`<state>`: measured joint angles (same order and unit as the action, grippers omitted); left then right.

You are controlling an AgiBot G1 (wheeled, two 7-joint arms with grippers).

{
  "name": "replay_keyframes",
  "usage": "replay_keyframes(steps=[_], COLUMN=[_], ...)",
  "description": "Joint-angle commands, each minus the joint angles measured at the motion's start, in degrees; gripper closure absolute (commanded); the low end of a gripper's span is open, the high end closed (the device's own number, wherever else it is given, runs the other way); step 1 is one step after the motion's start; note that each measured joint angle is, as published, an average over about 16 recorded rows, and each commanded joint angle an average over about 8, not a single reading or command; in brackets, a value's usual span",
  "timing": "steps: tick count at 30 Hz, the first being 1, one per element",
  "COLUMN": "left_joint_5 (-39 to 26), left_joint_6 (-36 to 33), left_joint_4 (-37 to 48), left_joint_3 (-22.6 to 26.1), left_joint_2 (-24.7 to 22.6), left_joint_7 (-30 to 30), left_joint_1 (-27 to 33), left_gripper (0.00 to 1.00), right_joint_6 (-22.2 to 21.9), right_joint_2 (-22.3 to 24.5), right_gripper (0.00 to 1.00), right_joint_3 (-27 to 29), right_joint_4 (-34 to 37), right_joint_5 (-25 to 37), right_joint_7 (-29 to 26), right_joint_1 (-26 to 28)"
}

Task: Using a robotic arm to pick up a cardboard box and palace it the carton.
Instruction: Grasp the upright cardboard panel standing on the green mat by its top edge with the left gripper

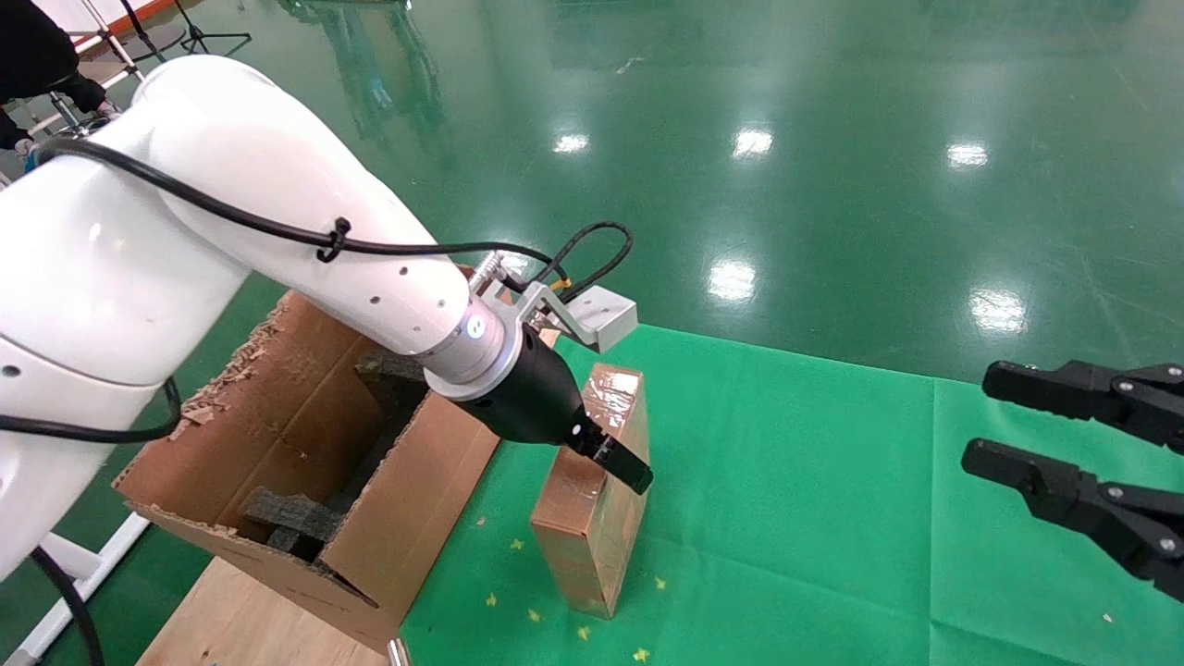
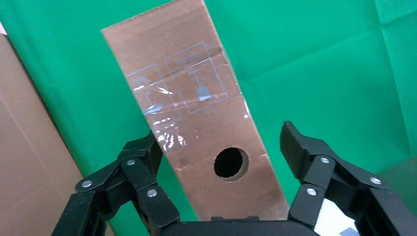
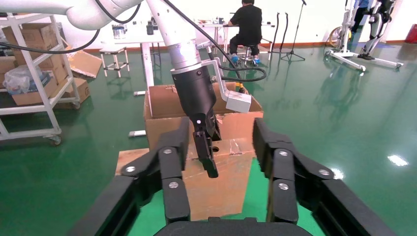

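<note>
Head view: I see the robotic arm (image 1: 277, 222) reaching from my left side over the carton (image 1: 305, 444) toward the cardboard box (image 1: 592, 490).
Left tool (image 2: 223, 147): it is released; in the left wrist view its two fingers (image 2: 142, 162) stand on both sides of the cardboard box (image 2: 196, 113), one finger very near or touching the taped edge, the other finger apart from it.
Cardboard box: it stands on the green worktop (image 1: 814, 518), just beside the carton, with the narrow end up and a little tilted; shiny tape covers it, and I see a round hole (image 2: 231, 162) in the face toward the wrist camera.
Carton: it sits at the left edge of the worktop on a wooden board (image 1: 250, 620), with torn flaps and black foam blocks (image 1: 296, 518) inside.
Right tool (image 1: 980, 421): it is released and hangs at the right side over the worktop, well apart from the cardboard box.
Right wrist view: the left tool (image 3: 209, 160) is at the upper part of the cardboard box (image 3: 216, 182), and the carton (image 3: 167, 105) is behind it.
</note>
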<state>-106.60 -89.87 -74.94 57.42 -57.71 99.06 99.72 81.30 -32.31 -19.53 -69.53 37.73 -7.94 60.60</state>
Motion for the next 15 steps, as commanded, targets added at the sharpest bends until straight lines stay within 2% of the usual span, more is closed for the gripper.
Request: replay_keyframes(steps=[1, 15], left_joint_5=[0.0, 0.0], left_joint_6=[0.0, 0.4], left_joint_4=[0.0, 0.0], left_joint_3=[-0.1, 0.0], left_joint_2=[0.0, 0.1], left_joint_7=[0.0, -0.2], left_joint_1=[0.0, 0.0], left_gripper=[1.0, 1.0], right_joint_6=[0.0, 0.0], right_joint_2=[0.0, 0.0], right_gripper=[0.0, 0.0], right_joint_3=[0.0, 0.0], right_joint_4=[0.0, 0.0], right_joint_5=[0.0, 0.0], right_joint_7=[0.0, 0.0], right_joint_1=[0.0, 0.0])
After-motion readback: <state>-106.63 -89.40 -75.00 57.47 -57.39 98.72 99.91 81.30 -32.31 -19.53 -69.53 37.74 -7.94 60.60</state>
